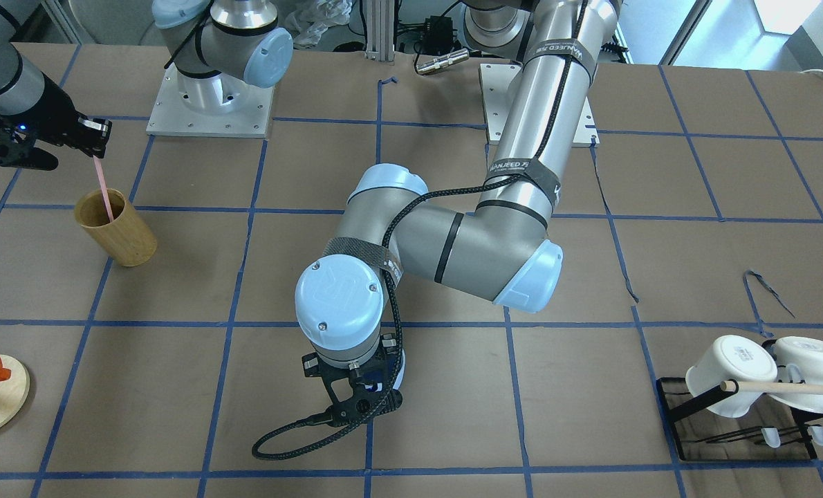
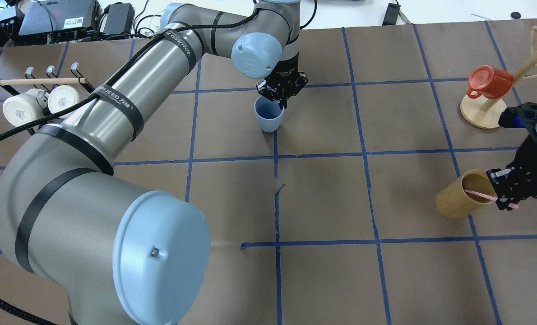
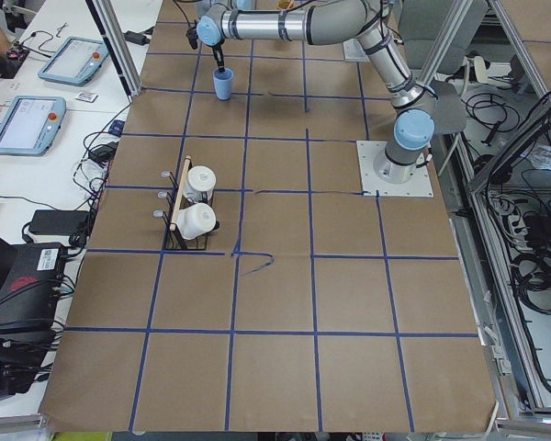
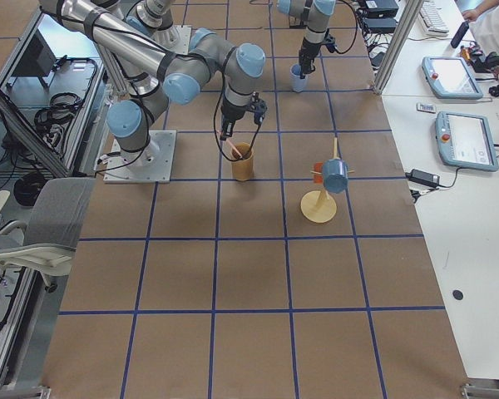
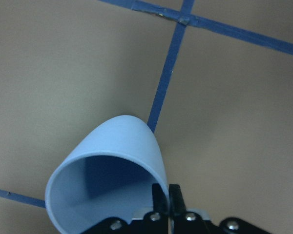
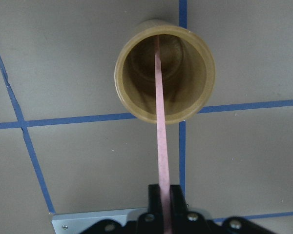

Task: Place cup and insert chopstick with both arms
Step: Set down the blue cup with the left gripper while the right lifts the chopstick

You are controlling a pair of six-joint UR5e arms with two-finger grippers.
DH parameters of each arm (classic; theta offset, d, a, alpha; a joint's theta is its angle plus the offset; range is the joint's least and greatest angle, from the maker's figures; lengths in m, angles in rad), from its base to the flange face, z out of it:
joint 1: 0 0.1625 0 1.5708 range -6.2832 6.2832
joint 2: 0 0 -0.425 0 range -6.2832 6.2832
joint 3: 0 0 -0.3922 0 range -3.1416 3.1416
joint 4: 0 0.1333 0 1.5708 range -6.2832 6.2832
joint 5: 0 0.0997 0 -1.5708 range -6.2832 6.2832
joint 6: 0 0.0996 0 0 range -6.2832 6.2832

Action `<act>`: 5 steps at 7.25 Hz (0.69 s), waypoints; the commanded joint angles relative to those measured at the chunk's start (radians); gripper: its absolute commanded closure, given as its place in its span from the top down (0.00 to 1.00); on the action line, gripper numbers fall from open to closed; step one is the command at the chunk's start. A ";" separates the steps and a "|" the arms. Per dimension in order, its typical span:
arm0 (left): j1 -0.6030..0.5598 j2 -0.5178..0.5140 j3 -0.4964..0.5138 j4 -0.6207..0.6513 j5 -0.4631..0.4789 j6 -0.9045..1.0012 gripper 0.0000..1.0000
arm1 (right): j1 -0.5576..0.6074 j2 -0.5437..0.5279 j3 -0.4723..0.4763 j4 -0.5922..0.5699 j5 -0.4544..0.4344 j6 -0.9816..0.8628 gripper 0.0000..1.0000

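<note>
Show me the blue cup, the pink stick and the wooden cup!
blue cup (image 2: pixel 269 124): overhead view, its outer wall.
pink stick (image 6: pixel 161 146): right wrist view, middle of its shaft.
wooden cup (image 1: pixel 131 238): front-facing view, its side wall.

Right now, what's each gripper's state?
Left gripper: closed on the rim of the blue cup.
Right gripper: closed on the pink chopstick, whose lower end is inside the wooden cup.

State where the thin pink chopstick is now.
Overhead view, far right: the thin pink chopstick, pinched by the right gripper, dips into the tan wooden cylindrical holder.
</note>
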 commanded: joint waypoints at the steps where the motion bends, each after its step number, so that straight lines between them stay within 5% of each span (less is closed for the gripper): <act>1: 0.002 0.007 0.017 -0.003 -0.040 0.000 0.00 | 0.001 -0.004 -0.034 0.043 0.009 -0.001 0.01; 5: 0.002 0.000 -0.001 -0.001 -0.037 0.004 0.03 | 0.002 0.017 -0.245 0.244 0.039 -0.036 0.00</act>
